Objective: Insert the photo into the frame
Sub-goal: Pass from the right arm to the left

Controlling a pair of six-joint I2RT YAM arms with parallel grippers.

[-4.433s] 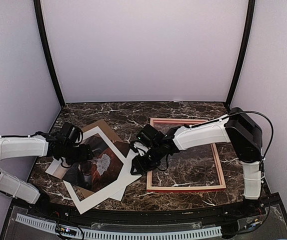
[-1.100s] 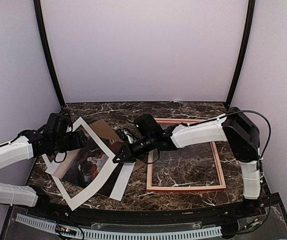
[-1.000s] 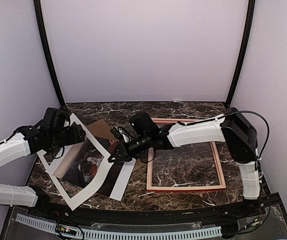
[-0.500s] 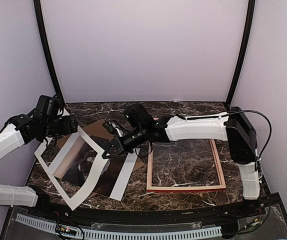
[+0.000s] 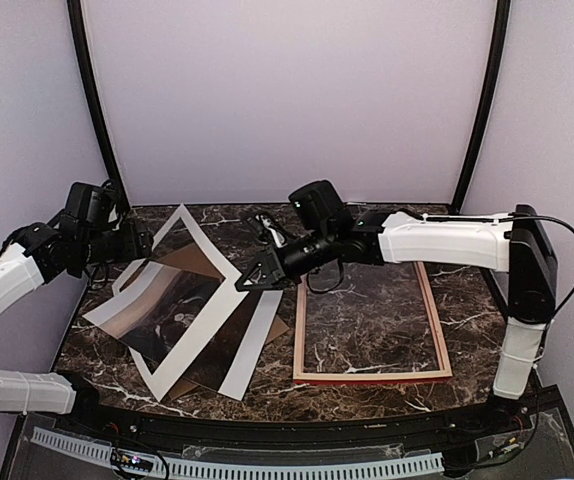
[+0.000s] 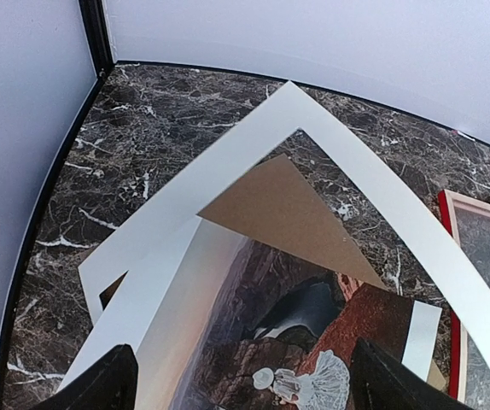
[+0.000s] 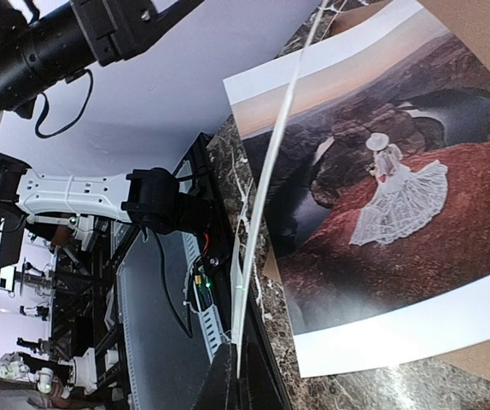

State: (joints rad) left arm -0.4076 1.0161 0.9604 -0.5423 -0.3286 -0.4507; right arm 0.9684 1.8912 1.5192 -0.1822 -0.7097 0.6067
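Lilac walls (image 5: 287, 100) close in a dark marbled worktop (image 5: 367, 225) on three sides, with black posts (image 5: 92, 100) in the back corners. The frame (image 5: 372, 377) lies flat at right-centre of the overhead view. Marble shows through it, and its left rail is just beside the pile of sheets.

The photo (image 5: 172, 312) lies picture up at lower left on a brown board (image 5: 195, 262), its left corner near the worktop's left edge. A white mat (image 5: 210, 248) stands tilted over both, its right corner pinched between the closed right fingers (image 5: 255, 283). The left fingers (image 5: 137, 242) hang spread wide by the left wall, near the mat's left side, holding nothing. Bare marble lies open behind the sheets.

The left wrist view shows the photo's white figure through the mat's cutout, and the frame's red corner at far right. The right wrist view shows the mat edge-on as a thin white line, with the photo beneath it.
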